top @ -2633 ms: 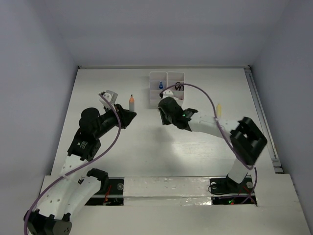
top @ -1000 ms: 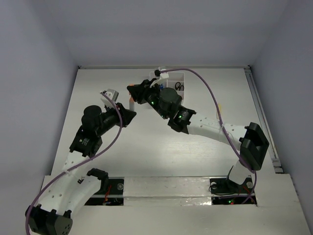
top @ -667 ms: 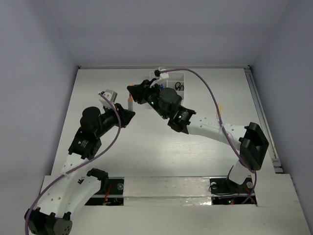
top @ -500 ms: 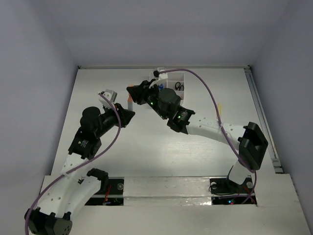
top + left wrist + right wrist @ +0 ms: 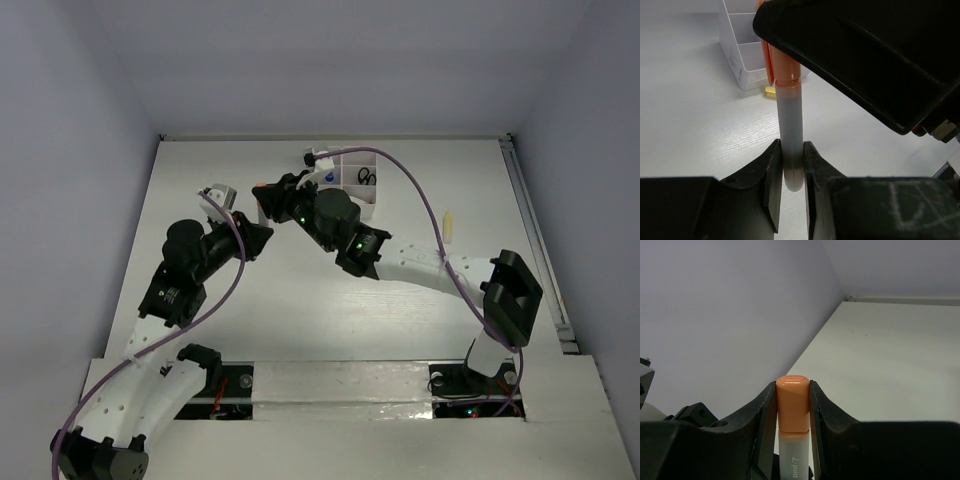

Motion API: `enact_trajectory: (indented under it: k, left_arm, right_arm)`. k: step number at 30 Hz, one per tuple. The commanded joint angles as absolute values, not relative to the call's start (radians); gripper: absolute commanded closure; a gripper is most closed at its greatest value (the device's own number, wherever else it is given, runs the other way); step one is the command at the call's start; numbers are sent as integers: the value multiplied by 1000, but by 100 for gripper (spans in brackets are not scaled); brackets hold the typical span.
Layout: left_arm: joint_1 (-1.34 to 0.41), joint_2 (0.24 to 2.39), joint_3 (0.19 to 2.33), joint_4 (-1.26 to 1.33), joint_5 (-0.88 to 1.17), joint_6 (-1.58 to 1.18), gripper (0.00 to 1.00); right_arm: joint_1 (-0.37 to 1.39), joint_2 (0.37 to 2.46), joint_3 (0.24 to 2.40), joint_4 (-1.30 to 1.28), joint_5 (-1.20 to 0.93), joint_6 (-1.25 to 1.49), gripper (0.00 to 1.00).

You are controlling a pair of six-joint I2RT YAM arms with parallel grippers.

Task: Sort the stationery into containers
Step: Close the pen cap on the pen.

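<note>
Your left end effector (image 5: pixel 791 167) is clamped on the lower end of a white-barrelled pen (image 5: pixel 790 125), with one finger on each side of the barrel. The pen is held in the air well above the tabletop (image 5: pixel 695 130). Its rounded tip does not touch the surface.

Your right end effector (image 5: pixel 792 399) is closed on the same pen's orange cap (image 5: pixel 792 412), and its fingers press both sides of the cap. So both arms hold one pen, meeting just left of the white organiser tray (image 5: pixel 342 153).

The tray sits toward the far middle of the tabletop, near the back wall (image 5: pixel 340 70). A blue item (image 5: pixel 330 176) lies in one of its left-column compartments. Black scissors (image 5: pixel 367 178) lie in the right-column compartment beside it. From the left wrist, the tray's near corner is close behind the pen, and a small yellow piece (image 5: pixel 770 90) lies just beside its foot.

The left wall (image 5: pixel 715 315) runs some way from the pen on that side. To your right, bare tabletop reaches as far as the raised rail (image 5: pixel 528 220) on the right edge. The only thing lying on that stretch is a pale yellow oblong item (image 5: pixel 449 224), well apart from the tray. The near half, between the two arms, is also open surface.
</note>
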State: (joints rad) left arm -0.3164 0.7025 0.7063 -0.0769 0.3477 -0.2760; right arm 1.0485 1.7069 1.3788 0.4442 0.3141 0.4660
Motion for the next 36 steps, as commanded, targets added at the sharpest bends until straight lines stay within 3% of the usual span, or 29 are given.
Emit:
enact_trajectory:
  k: [1, 21, 36]
  left_arm:
    - [-308, 684, 709, -26, 322, -278, 100]
    - [-281, 660, 706, -6, 331, -284, 100]
    - [-262, 669, 733, -14, 249, -268, 100]
  right_arm:
    - [1069, 1701, 1404, 450, 322, 448, 100]
    - [1078, 1643, 1037, 499, 61, 629, 100]
    - [1204, 1720, 855, 538, -18, 744, 100]
